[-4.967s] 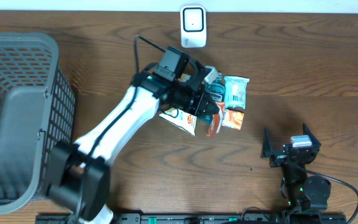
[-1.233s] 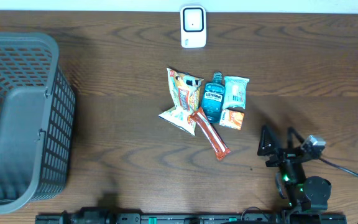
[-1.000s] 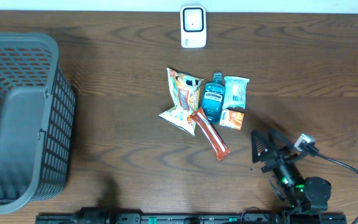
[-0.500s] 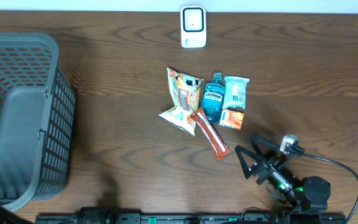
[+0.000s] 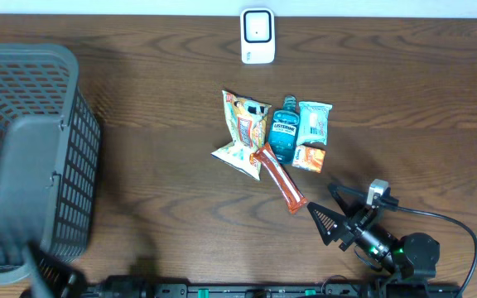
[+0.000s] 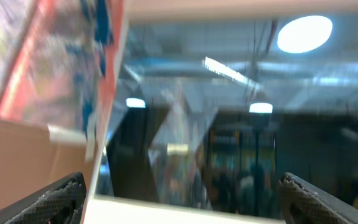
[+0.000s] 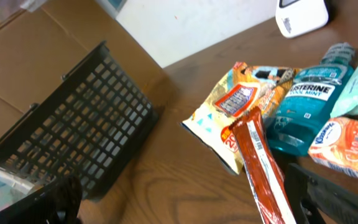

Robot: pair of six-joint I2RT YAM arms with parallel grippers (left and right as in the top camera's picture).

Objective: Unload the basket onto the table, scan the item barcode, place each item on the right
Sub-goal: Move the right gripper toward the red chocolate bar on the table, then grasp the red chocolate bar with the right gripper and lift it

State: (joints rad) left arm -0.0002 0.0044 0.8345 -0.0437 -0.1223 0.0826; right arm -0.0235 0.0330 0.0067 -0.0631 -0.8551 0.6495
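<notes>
Red bar [image 5: 281, 178] flat on surface [image 5: 164, 190], near end just ahead of right jaws, gaping wide, empty; left jaws wide too.

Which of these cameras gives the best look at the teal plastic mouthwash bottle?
The right wrist view: the teal plastic mouthwash bottle lies close and large there, with its label readable. The overhead view shows the bottle whole, cap to base, but small. The left wrist view shows none of it.
</notes>
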